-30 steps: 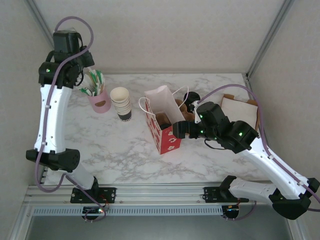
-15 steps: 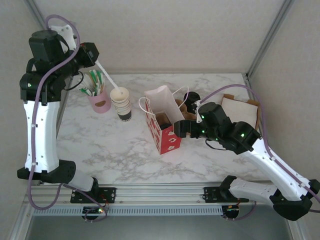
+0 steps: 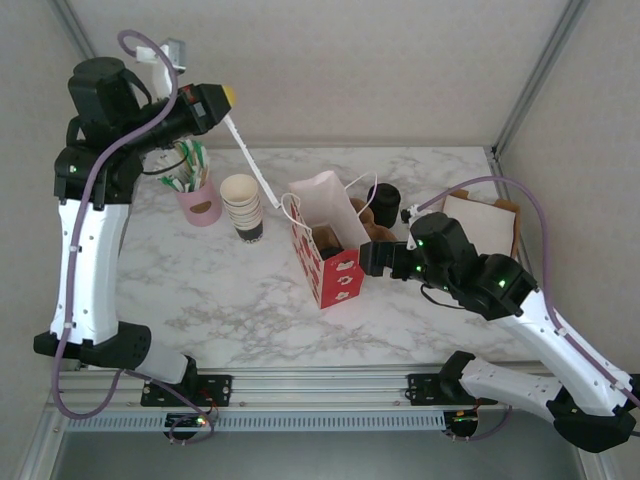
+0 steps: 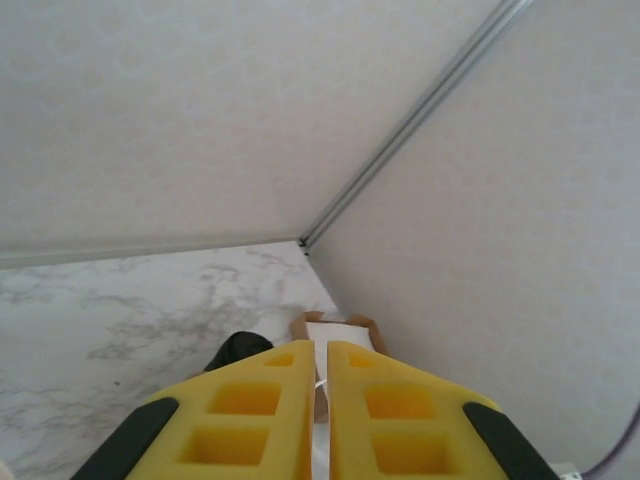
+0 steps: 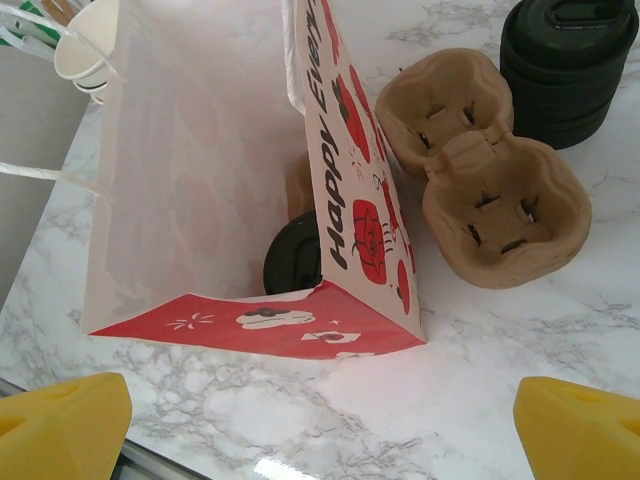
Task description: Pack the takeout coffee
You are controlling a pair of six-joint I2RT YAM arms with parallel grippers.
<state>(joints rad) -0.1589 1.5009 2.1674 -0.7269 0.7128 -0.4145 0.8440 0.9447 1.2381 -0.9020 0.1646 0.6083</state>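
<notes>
The takeout coffee point(image 5: 292, 255) stands inside the open red-and-white paper bag point(image 5: 345, 200); I see its round black lid, and its body is hidden by the bag wall. From above the lid point(image 3: 328, 238) is a dark spot in the bag point(image 3: 325, 255). My right gripper point(image 5: 320, 410) stands open just outside the bag's mouth, nothing between its yellow fingers; in the top view it point(image 3: 368, 262) sits at the bag's right side. My left gripper point(image 3: 225, 97) is raised high at the back left, shut on a thin white wrapped straw point(image 3: 252, 160) that slants down toward the bag's handle. The left gripper point(image 4: 318, 345) shows the straw between its pads.
A brown pulp cup carrier point(image 5: 480, 170) lies right of the bag, with the black stack of lids point(image 5: 565, 60) behind it. A stack of cream cups point(image 3: 242, 205) and a pink cup of straws point(image 3: 200, 200) stand at the back left. Napkins in a brown holder point(image 3: 480, 220) sit at the right.
My left arm lifted the white straw out of the pink cup and swung it up and to the right, toward the bag. My right gripper drew back slightly from the bag.
</notes>
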